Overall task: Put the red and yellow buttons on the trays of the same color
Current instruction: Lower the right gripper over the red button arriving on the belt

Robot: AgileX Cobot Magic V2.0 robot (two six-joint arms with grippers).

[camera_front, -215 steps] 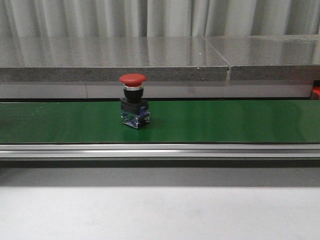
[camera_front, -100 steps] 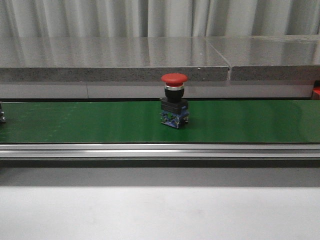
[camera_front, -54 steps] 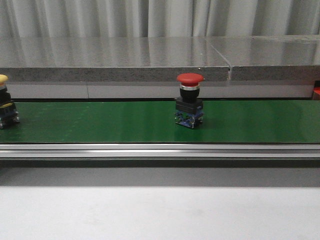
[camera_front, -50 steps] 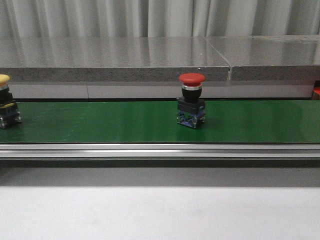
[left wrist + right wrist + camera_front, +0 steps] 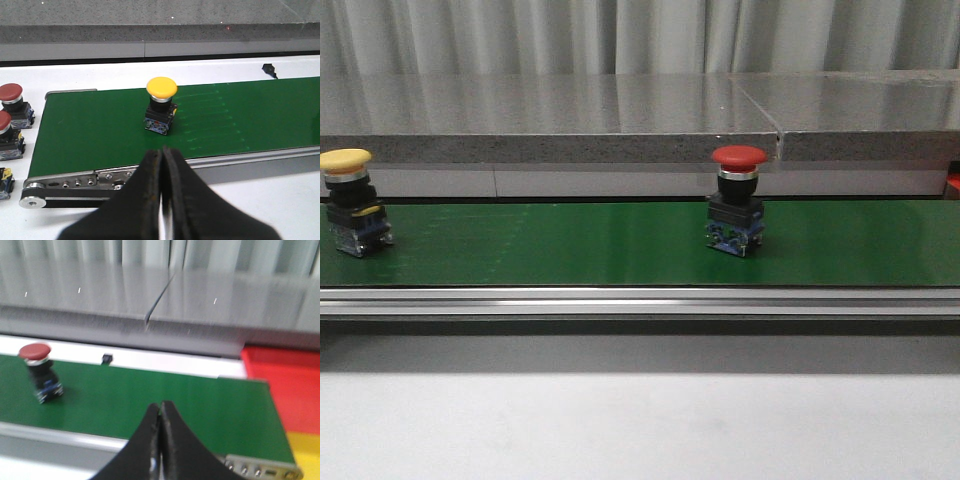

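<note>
A red button (image 5: 737,200) stands upright on the green belt (image 5: 570,245), right of centre; it also shows in the right wrist view (image 5: 41,372). A yellow button (image 5: 351,201) stands at the belt's left end; it also shows in the left wrist view (image 5: 161,105). My left gripper (image 5: 162,151) is shut and empty, on the near side of the belt from the yellow button. My right gripper (image 5: 160,405) is shut and empty, over the belt's near edge, apart from the red button. A red tray (image 5: 282,382) and a yellow tray (image 5: 305,457) lie beyond the belt's right end.
Two more red buttons (image 5: 11,100) (image 5: 7,135) stand on the white table off the belt's left end, with another part (image 5: 4,180) beside them. A grey stone ledge (image 5: 620,120) runs behind the belt. A metal rail (image 5: 640,300) edges its near side.
The red button has ridden the belt from left of centre to right of centre. The yellow button has come into view at the belt's left end and moved right.
</note>
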